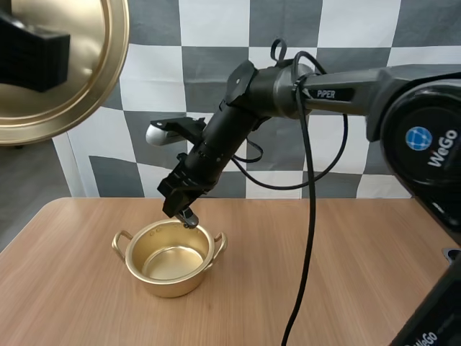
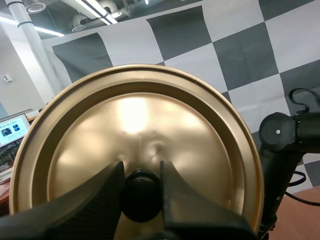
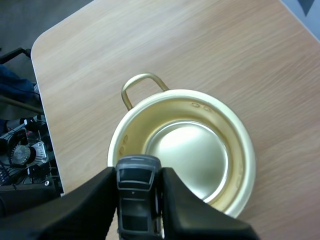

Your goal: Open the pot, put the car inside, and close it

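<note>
While left gripper (image 2: 141, 172) pinches black knob (image 2: 141, 200) of gold lid (image 2: 135, 115), lid hangs high above table (image 1: 346, 274), well apart from pot (image 1: 169, 280). Right gripper (image 3: 138, 172) clamps small dark car (image 3: 136, 202) between fingertips, just over pot's rim. Car in air, not yet inside. Pot upright on table, open, shiny bottom showing, loop handle at each side.
</note>
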You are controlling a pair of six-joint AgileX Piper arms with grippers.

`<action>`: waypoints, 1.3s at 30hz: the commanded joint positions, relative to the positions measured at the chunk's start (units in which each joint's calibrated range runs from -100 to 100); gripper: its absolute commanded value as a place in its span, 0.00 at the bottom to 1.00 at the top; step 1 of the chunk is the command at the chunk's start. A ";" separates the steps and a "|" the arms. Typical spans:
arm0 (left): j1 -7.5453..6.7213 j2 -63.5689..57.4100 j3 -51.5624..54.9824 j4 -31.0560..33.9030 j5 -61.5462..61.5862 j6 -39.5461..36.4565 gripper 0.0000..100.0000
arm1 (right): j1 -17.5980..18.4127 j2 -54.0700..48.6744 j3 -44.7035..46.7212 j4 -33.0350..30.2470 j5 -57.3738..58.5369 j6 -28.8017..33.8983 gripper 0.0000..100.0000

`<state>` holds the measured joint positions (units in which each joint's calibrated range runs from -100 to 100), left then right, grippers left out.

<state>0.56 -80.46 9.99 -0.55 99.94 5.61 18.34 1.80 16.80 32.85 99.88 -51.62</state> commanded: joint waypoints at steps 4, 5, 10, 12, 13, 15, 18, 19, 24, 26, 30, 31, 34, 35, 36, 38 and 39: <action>0.02 -0.38 2.83 0.90 0.06 0.06 0.00 | -0.01 5.45 0.09 0.14 0.12 -1.14 0.00; 0.02 -0.38 3.62 1.00 0.06 0.06 0.00 | -0.01 6.05 0.09 0.36 0.12 -1.42 0.00; 0.02 -0.38 5.68 1.04 0.06 0.06 0.00 | -0.01 8.66 0.09 0.77 0.12 -2.37 0.00; 0.02 -0.38 5.68 1.04 0.06 0.06 0.00 | -0.01 9.83 0.09 1.06 0.12 -2.47 0.00; 0.02 -0.38 5.68 1.04 0.06 0.06 0.00 | -0.01 10.46 0.09 1.17 0.12 -2.47 0.00; 0.02 -0.38 5.68 1.04 0.06 0.06 0.00 | 0.11 11.67 0.09 1.17 0.12 -3.24 0.00; 0.02 -0.38 5.64 1.14 0.06 0.06 0.00 | 0.20 13.65 0.09 1.41 0.12 -3.47 0.00; 0.02 -0.38 5.64 1.14 0.06 0.06 0.00 | 0.20 14.29 0.09 1.52 0.12 -3.58 0.00; 0.02 -0.38 5.64 1.26 0.06 0.06 0.00 | 0.23 17.24 0.09 2.94 0.12 -4.93 0.00; 0.02 -0.38 5.64 1.26 0.06 0.06 0.00 | 0.29 17.91 0.09 3.65 0.12 -5.75 0.00; 0.17 -0.38 5.64 1.25 0.06 0.06 0.00 | 0.67 19.51 -1.41 3.79 0.12 -6.10 0.00; 0.28 -0.38 5.64 1.25 0.06 0.06 0.00 | 0.76 20.05 -1.98 3.79 0.12 -6.12 0.00; 0.51 -0.38 5.64 1.34 0.06 -0.09 0.00 | 0.99 21.78 -3.74 3.79 0.12 -6.12 0.00; 0.51 -0.38 5.64 1.34 0.06 -0.09 0.00 | 1.08 22.66 -4.26 3.79 0.12 -6.12 0.00; 0.51 -0.38 5.64 1.34 0.06 -0.09 0.00 | 1.14 23.17 -4.73 3.79 0.12 -6.12 0.00; 0.51 -0.51 5.64 1.34 0.06 -0.07 0.00 | 1.23 24.04 -5.06 3.79 0.12 -6.12 0.00; 0.51 -0.63 5.64 1.34 0.06 -0.07 0.00 | 1.23 24.27 -5.26 3.79 0.12 -6.12 0.00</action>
<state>1.06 -80.84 15.62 0.79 100.00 5.61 19.30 23.07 13.81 36.71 99.92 -57.72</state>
